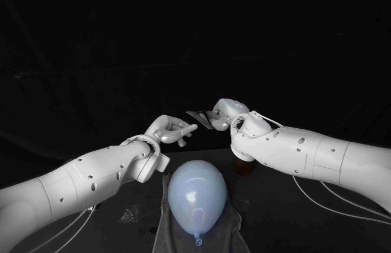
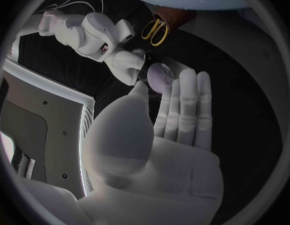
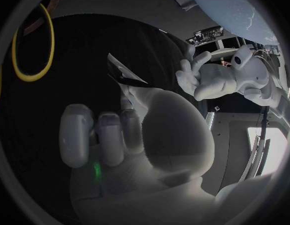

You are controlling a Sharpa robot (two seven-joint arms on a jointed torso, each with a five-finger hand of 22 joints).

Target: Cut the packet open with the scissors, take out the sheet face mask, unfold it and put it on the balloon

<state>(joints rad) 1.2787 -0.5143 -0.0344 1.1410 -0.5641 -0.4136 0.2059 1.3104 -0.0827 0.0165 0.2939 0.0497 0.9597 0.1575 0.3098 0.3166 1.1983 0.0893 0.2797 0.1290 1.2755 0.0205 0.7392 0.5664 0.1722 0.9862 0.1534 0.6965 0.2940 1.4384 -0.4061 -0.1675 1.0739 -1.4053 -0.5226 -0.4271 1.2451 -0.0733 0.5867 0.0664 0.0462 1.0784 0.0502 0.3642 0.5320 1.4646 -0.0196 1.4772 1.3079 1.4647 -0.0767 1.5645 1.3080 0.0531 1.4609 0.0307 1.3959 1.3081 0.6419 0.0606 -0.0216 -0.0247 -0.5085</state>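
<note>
Two hands hang beyond the pale-blue oval rubber balloon (image 1: 195, 193); the right hand (image 1: 224, 113) pinches the dark flat foil packet (image 1: 199, 117) (past the balloon's far end); the left hand (image 1: 173, 130), just beside it, is only partly open, holding nothing.

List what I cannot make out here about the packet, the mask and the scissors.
1. Packet, head view: the right hand covers one end, and it is small and dark. Cut or uncut cannot be told.
2. Mask: whether it is inside the packet cannot be told.
3. Scissors, left wrist view: the brown holder hides the blades.
4. Holder, head view: mostly hidden under the right arm.
</note>
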